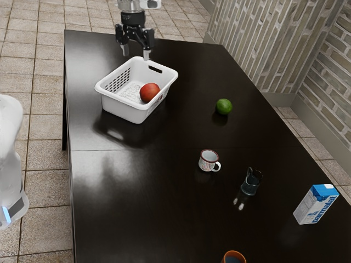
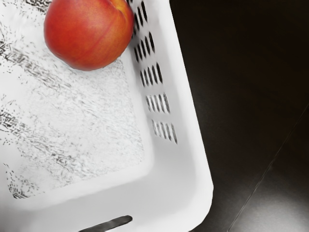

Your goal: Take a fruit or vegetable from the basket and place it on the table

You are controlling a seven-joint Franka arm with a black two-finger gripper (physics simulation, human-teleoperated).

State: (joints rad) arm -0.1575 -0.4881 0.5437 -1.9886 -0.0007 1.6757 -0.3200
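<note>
My gripper (image 1: 136, 53) hangs above the far rim of the white basket in the exterior view, its two fingers apart with nothing between them. The white basket (image 1: 122, 110) stands on the dark table (image 1: 148, 192). Inside it, against a slotted side wall, lies a red-orange peach (image 1: 149, 92). From the wrist camera, the peach (image 2: 89, 31) rests on the basket floor beside that wall, and the rim of the basket (image 2: 197, 159) runs past it. The gripper and the peach are not touching.
A green lime (image 1: 224, 106) sits on the table beyond the basket toward the exterior view's right. Nearer the camera are a white mug (image 1: 208, 160), a dark glass pitcher (image 1: 251, 183), a blue-and-white carton (image 1: 316, 205) and an orange-rimmed cup (image 1: 234, 257).
</note>
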